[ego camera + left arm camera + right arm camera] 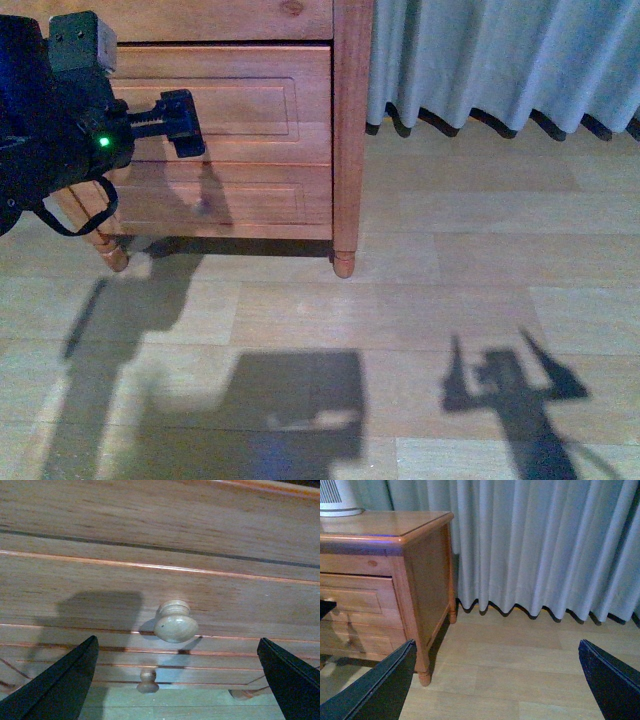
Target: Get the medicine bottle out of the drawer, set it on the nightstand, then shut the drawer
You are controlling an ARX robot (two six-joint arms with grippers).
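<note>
Your left claw [186, 124] hangs right in front of the drawer [250, 100], and its fingers [65, 680] are spread wide with nothing between them. The drawer's knob [176, 621] sits straight ahead of that claw, centred in the gap between the fingers and touching neither. In the front view the claw covers this knob, and the lower knob [205, 208] shows just below the claw. The drawer front lies flush in the nightstand [350, 120]. You cannot see the bottle in any view. Your right claw [495, 642] is spread wide too and empty. It is well apart from the nightstand and looks at its front corner and side panel, with the curtain [545, 545] beyond and bare floor [520, 680] under it. A white ribbed object [335, 500] stands on the nightstand's top, far ahead of that claw.
</note>
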